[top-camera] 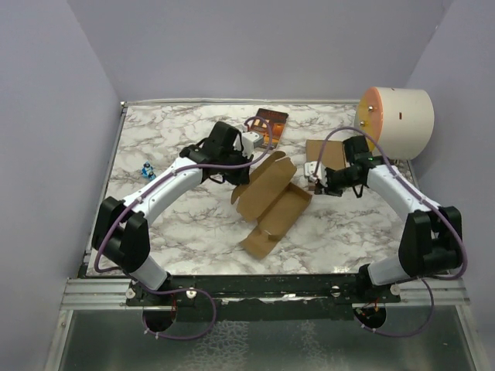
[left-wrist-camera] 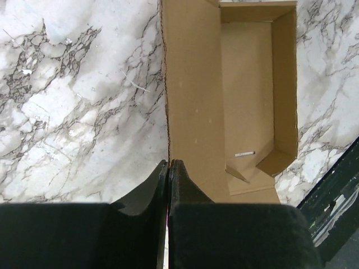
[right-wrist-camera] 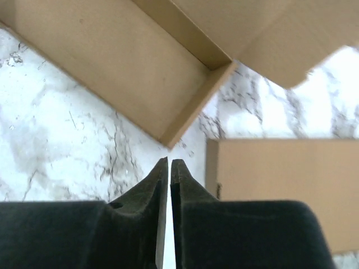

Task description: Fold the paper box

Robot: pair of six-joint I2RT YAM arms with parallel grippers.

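The paper box (top-camera: 271,202) lies half-formed in the middle of the marble table, a brown cardboard tray with its walls up and flaps spread. In the left wrist view the box (left-wrist-camera: 247,95) shows its open inside, and the ragged edge of its long side flap runs straight into my left gripper (left-wrist-camera: 169,163), which is shut on that edge. From above, the left gripper (top-camera: 238,176) sits at the box's far-left flap. My right gripper (right-wrist-camera: 169,162) is shut with nothing in it, hovering over bare marble just off a corner of the box (right-wrist-camera: 140,67). In the top view the right gripper (top-camera: 313,182) is at the box's right end.
A bigger slim brown carton (top-camera: 325,153) lies under the right wrist, also in the right wrist view as the carton (right-wrist-camera: 280,179). A dark red-brown book (top-camera: 271,126) lies at the back. A cream cylinder (top-camera: 398,120) stands at the back right. A small blue toy (top-camera: 147,171) is at the left.
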